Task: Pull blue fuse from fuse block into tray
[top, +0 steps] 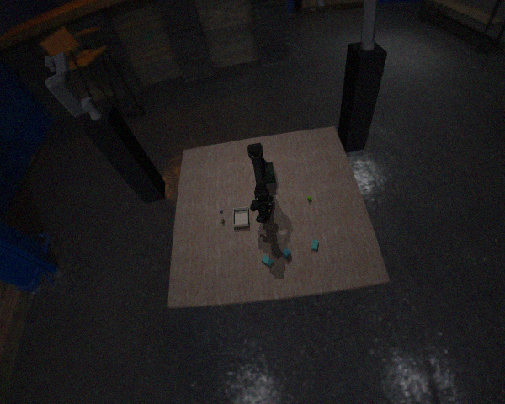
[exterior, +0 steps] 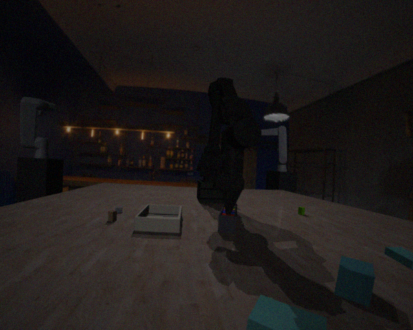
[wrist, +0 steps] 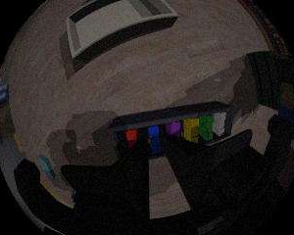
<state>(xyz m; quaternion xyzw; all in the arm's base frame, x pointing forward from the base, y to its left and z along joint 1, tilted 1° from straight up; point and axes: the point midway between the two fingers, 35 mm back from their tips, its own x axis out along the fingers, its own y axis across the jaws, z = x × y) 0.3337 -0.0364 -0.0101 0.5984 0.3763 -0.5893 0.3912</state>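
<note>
The dark fuse block (exterior: 227, 226) (wrist: 137, 118) stands on the table below my arm. In the wrist view it holds a row of fuses: red (wrist: 131, 136), blue (wrist: 155, 140), purple (wrist: 173, 128), yellow (wrist: 191, 130), green (wrist: 206, 128) and white. My gripper (wrist: 153, 139) is narrowly open, with its dark fingertips on either side of the blue fuse. The blue fuse sits in the block; whether a finger touches it cannot be told. In the top view the arm hides the block. The light tray (top: 234, 219) (exterior: 157, 225) (wrist: 127, 34) stands apart, left of the block in the top and exterior views.
Three teal blocks (top: 267, 261) (top: 286, 252) (top: 315, 244) lie towards the front and right. A small green cube (top: 309, 199) (exterior: 301, 210) is at the right. A small brown block (top: 222, 220) (exterior: 111, 216) and a bluish one (top: 220, 211) (exterior: 118, 210) are left of the tray.
</note>
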